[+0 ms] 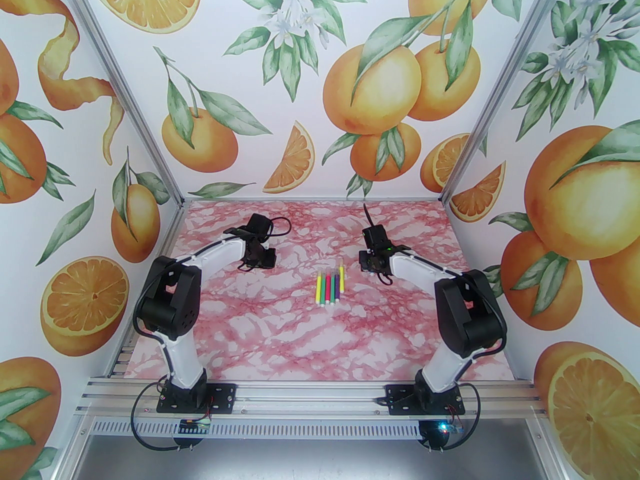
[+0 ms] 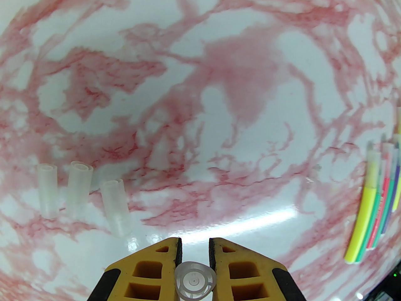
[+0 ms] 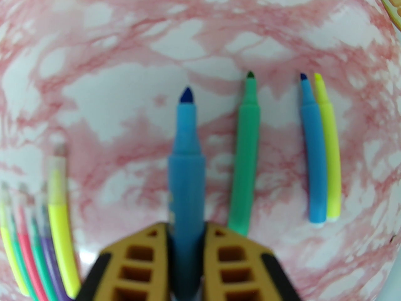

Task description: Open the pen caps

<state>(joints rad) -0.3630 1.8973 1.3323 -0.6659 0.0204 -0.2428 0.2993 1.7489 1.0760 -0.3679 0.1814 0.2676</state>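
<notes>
Bright, even overhead light, faint shadows. Left wrist view: white glare streak on the tabletop point(image 2: 263, 219), fisheye bending at edges. Right wrist view soft, blue pen point(image 3: 186, 155) out of focus.

Open table point(image 1: 300, 348) before pens point(image 1: 330, 288)

Glossy table point(image 2: 219, 74) — translucent plastic pen caps point(image 2: 80, 185)

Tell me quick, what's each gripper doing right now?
Left gripper: shut on a clear pen cap, seen end-on between the fingers.
Right gripper: shut on an uncapped blue pen, tip pointing away.
</notes>
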